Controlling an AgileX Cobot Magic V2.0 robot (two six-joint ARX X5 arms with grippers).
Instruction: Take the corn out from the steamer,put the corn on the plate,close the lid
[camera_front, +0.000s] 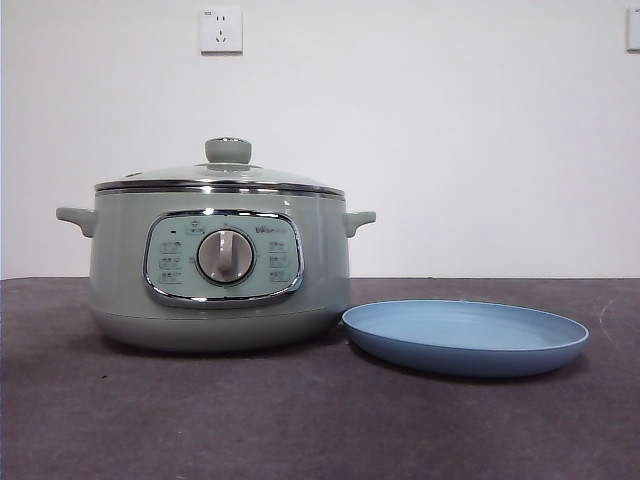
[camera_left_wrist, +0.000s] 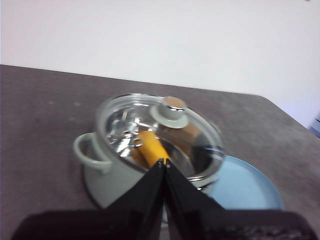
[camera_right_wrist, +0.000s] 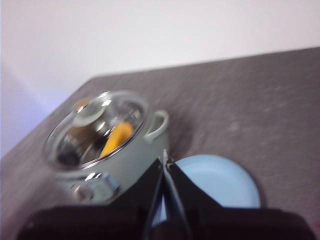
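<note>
Corn (camera_left_wrist: 150, 146): I see it through the glass, lying inside the steamer (camera_front: 220, 262).
Lid (camera_front: 222, 172): seated on the steamer, knob up.
Plate (camera_front: 465, 337): bare, on the dark table (camera_front: 300, 420) just beside the steamer, on the right in my front view.
Left gripper (camera_left_wrist: 163, 162): raised above the table, jaws pressed together with nothing between them.
Right gripper (camera_right_wrist: 164, 161): also raised, jaws closed tight and holding nothing.
Wall: a white socket (camera_front: 221, 30) above the steamer.
</note>
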